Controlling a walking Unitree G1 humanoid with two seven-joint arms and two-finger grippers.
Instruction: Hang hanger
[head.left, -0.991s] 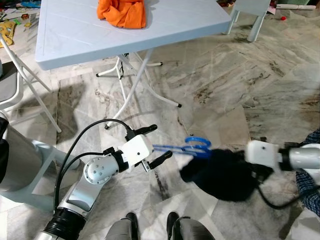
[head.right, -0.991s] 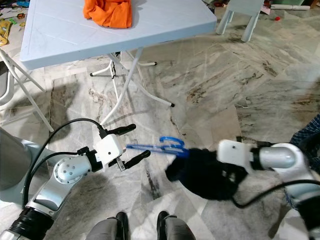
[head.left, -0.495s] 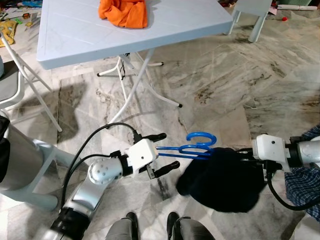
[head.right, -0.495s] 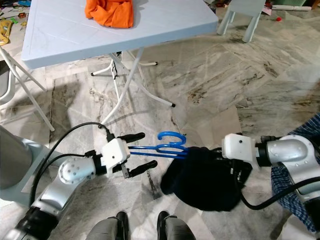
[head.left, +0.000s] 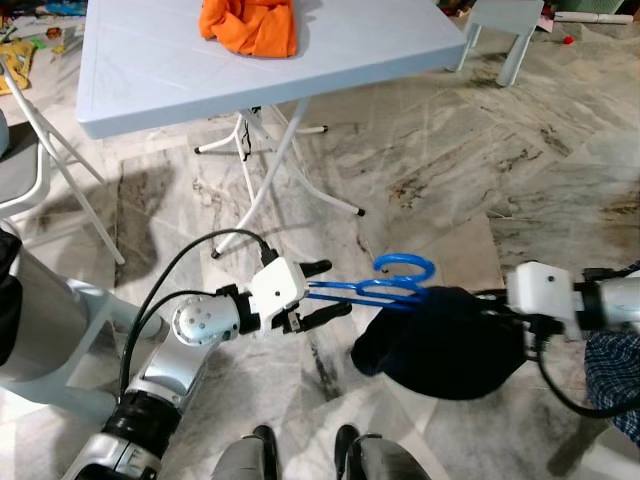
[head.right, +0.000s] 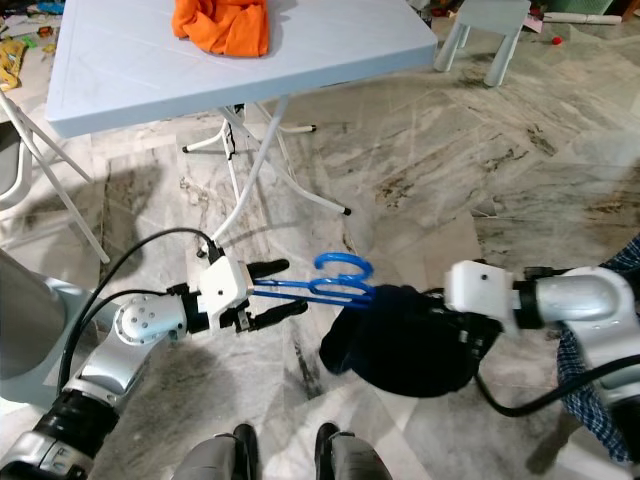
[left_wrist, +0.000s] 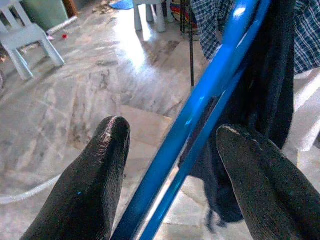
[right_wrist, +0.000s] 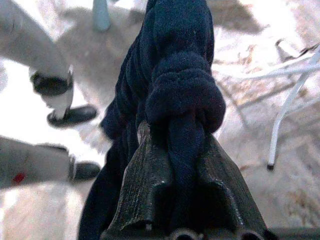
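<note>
Hanger (head.left: 375, 291), blue, sits at centre of the left eye frame, held roughly level above the marble floor (head.left: 450, 170), hook end up and toward frame right. Its arm runs left into the left gripper (head.left: 322, 290) at lower centre-left. In the left wrist view the blue bars (left_wrist: 200, 115) pass betw. the two black fingers (left_wrist: 90, 185), which stand apart w/ a gap each side of the bars; can't tell if either pad touches.

Dark navy garment (head.left: 440, 340) hangs off the hanger's right part, lower centre-right of frame, bunched and drooping. Right gripper (right_wrist: 182, 200) comes in from frame right, white wrist block (head.left: 542, 295) just beside the cloth; its fingers are pinched tight on a thick fold of the garment, seen close in the right wrist view.

Light blue folding table (head.left: 150, 70) fills upper left, orange cloth (head.left: 250, 25) on its top edge of frame. White chair (head.left: 500, 25) at upper right. Plaid fabric (head.left: 615, 375) at the right edge, lower. Robot's feet (head.left: 305, 445) at bottom centre.
</note>
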